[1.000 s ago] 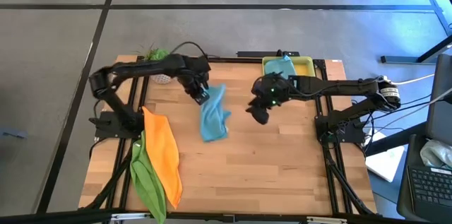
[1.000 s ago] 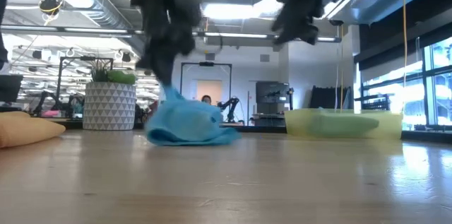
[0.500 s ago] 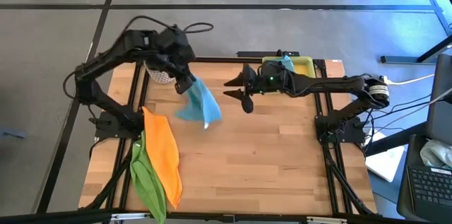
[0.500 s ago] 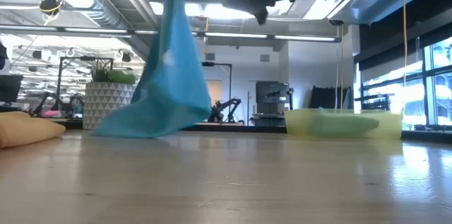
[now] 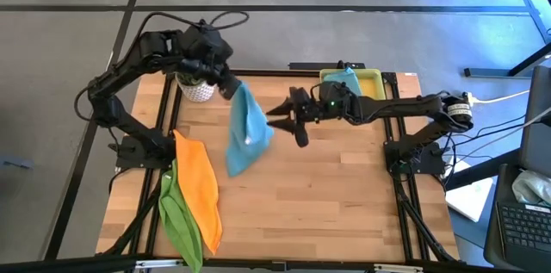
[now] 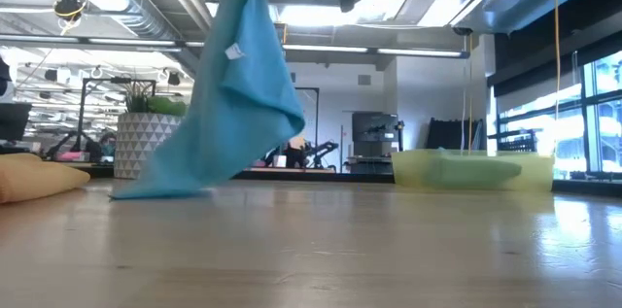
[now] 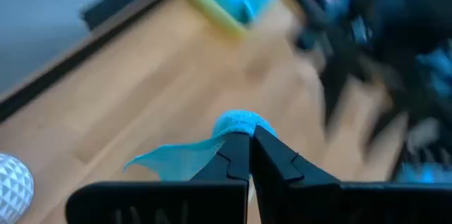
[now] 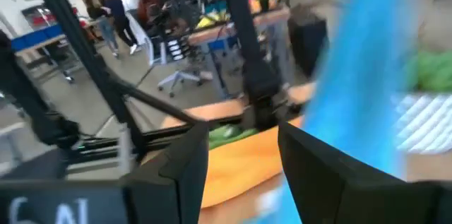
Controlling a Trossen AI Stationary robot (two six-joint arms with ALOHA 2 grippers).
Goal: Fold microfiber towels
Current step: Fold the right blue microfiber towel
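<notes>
My left gripper (image 5: pixel 229 87) is high over the table's far left and shut on a teal towel (image 5: pixel 245 128). The towel hangs down from it and its lower end (image 6: pixel 155 188) rests on the table. My right gripper (image 5: pixel 277 119) is open and level, pointing toward the table's left, close beside the hanging towel (image 8: pixel 360 75); whether it touches the towel I cannot tell. An orange towel (image 5: pixel 197 185) and a lime green towel (image 5: pixel 178 218) lie at the near left. More teal cloth (image 5: pixel 344 78) lies in the yellow tray (image 5: pixel 375 80). My left gripper pinches a bunched bit of the teal towel's top end (image 7: pixel 236 123) between its two shut fingers. The towel hangs below the gripper, spread like a slack sheet, with only its lower end (image 6: pixel 146 189) on the table.
A white patterned pot with a green plant (image 5: pixel 197 90) stands at the far left, just beside my left gripper. The yellow tray stands at the far right. The table's middle and near right show bare wood (image 5: pixel 344 204).
My left gripper has gone up and toward the table's far left, still shut on the teal towel. The towel has been drawn up from a crumpled heap into a hanging sheet, its lower end still on the table. My right gripper has risen and gone left toward the towel.
</notes>
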